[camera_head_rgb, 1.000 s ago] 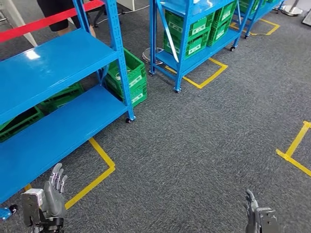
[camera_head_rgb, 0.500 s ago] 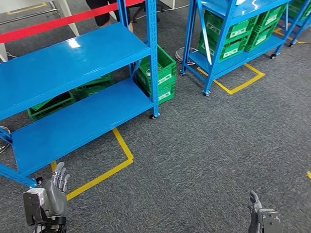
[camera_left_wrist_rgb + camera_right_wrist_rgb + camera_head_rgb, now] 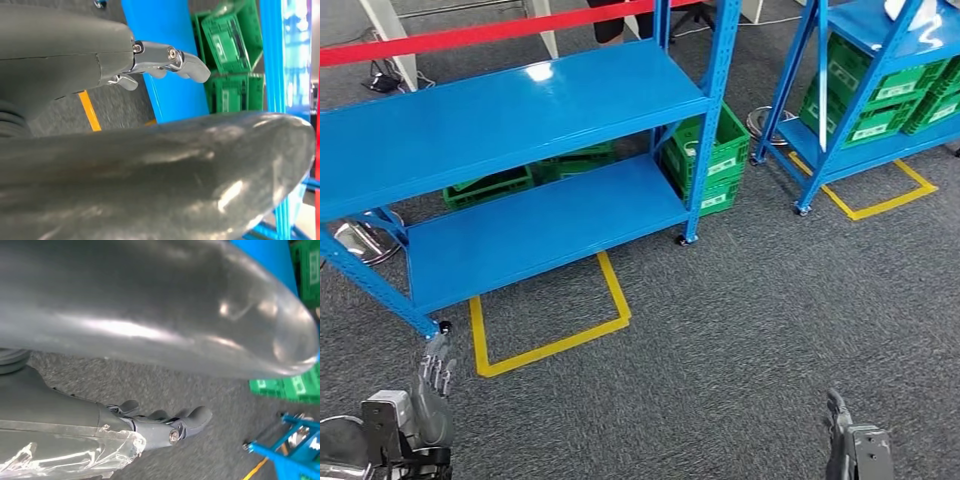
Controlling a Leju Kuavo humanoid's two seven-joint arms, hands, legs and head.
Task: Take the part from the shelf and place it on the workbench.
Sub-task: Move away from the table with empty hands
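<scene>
The left hand hangs low with fingers spread, holding nothing, ready for a pick. The blue shelf ahead shows no part I can make out. The right hand hangs idle, fingers loosely extended, also holding nothing.

White labels on green crates; print too small to read.

Your robot's head camera has swung left, so the whole scene has slid rightward: the blue shelf still sits on the left, its yellow floor outline fully visible (nothing itself moved).
</scene>
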